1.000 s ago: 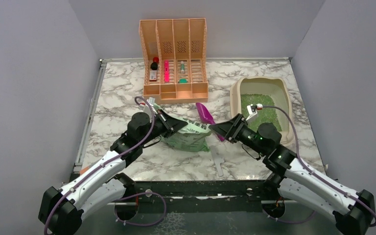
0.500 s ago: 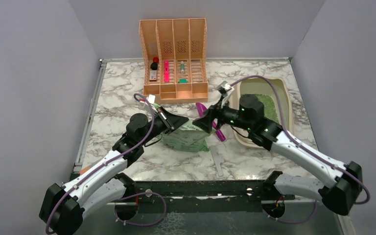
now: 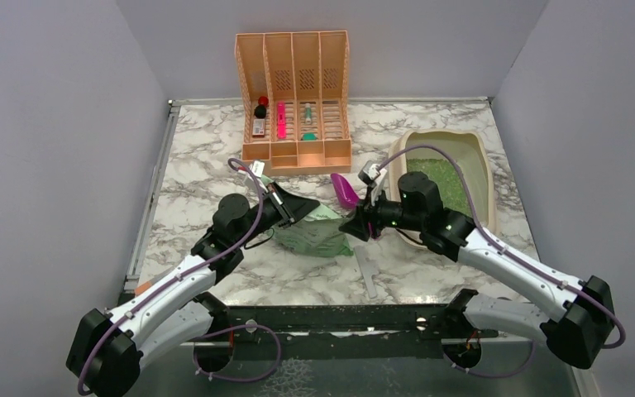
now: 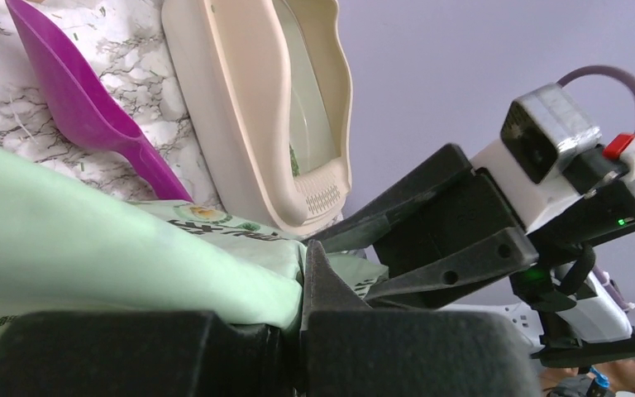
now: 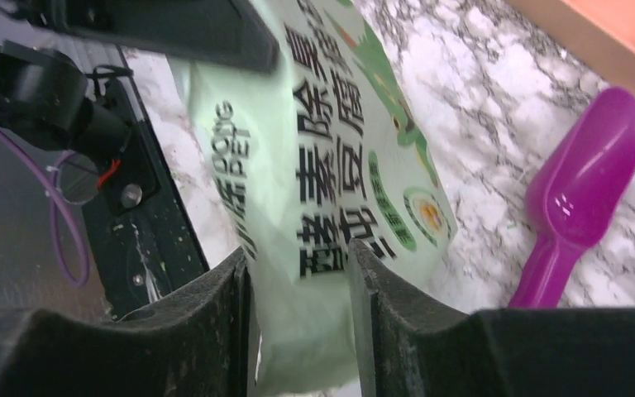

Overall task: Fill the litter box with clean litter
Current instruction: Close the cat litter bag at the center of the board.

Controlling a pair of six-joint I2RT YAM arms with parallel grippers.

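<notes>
The file organizer (image 3: 293, 99) is standing at the back of the table (image 3: 198, 165), near its middle. The litter box (image 3: 482, 165) is sitting to the right of the organizer and a little nearer, with the litter (image 3: 446, 178) lying inside it. The scoop (image 3: 345, 190) is lying on the table in front of the organizer, just left of the litter box. The bag (image 3: 314, 238) is lying in the middle of the table, in front of the organizer and the scoop. The left gripper (image 3: 302, 213) is gripping the bag's left end, while the right gripper (image 3: 349, 225) is sitting at its right end, its fingers straddling the bag's edge, its arm reaching over the litter box's near left corner.
</notes>
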